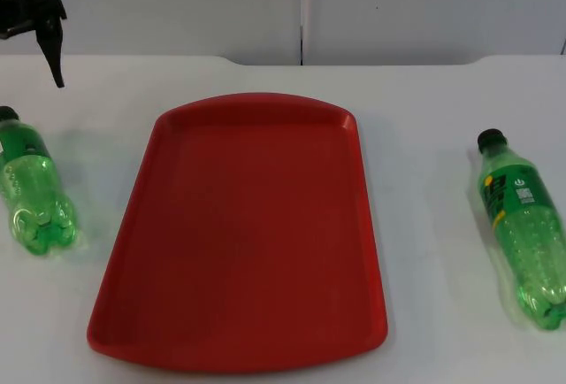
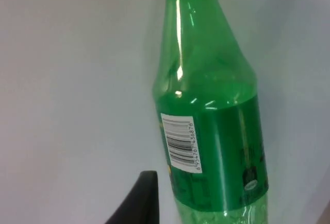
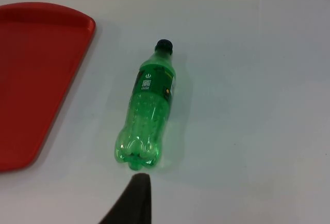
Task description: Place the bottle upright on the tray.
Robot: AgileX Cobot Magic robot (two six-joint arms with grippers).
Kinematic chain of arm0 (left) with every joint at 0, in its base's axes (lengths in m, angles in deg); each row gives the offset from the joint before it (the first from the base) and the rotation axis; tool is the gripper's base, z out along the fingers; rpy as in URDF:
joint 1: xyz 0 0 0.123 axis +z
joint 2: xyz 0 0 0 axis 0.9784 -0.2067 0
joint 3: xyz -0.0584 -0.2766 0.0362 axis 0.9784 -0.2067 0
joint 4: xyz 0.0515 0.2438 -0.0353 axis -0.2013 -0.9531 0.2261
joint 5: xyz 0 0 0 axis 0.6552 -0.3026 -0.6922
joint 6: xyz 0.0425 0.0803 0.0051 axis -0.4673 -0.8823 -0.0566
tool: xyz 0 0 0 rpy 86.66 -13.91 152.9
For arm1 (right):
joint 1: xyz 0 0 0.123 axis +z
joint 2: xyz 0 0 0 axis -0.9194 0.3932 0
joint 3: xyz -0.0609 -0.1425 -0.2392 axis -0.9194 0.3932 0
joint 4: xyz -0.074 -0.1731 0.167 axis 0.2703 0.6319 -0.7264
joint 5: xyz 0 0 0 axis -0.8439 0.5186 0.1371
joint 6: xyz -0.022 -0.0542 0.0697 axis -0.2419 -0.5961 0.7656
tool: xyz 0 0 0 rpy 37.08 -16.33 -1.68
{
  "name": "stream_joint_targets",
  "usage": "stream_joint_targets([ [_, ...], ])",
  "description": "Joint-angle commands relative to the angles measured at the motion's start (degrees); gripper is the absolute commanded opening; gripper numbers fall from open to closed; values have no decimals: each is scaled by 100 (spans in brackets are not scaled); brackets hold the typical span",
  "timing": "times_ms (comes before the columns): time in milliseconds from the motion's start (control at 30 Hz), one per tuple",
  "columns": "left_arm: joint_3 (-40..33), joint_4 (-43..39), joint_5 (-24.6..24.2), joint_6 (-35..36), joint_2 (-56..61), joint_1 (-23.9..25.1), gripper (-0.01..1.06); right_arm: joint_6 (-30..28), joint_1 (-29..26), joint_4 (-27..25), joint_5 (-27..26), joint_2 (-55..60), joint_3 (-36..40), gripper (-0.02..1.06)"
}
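Note:
A red tray [image 1: 133, 225] lies bare in the middle of the table. Two green bottles with dark caps lie on their sides. The left bottle [image 1: 31, 194] is left of the tray, cap pointing to the far side. The right bottle [image 1: 523, 225] is right of the tray, cap also away. My left gripper [image 1: 55, 57] hangs at the far left, above and behind the left bottle [image 2: 211, 121], which looms close with its barcode label showing. My right gripper [image 3: 135, 195] hovers short of the base of the right bottle [image 3: 147, 113], apart from it.
The grey partition wall [image 1: 301, 3] closes off the far side of the white table. Bare table lies between each bottle and the tray's edge [image 3: 87, 33].

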Motion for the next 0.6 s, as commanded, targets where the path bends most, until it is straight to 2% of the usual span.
stream_joint_targets([
  [0, 50, -64, 131, 155, -22, 23, 105, -9, -31, -7, -6, -18, -6, 105],
  [267, 37, -197, 188, 446, -250, 23, 105, -9, -31, -7, -6, -18, -6, 105],
  [400, -42, -213, 498, 533, -320, 23, 105, -9, -31, -7, -6, -18, -6, 105],
  [567, -131, -359, 587, 533, -320, 12, 105, -9, -31, -7, -6, -18, -6, 105],
])
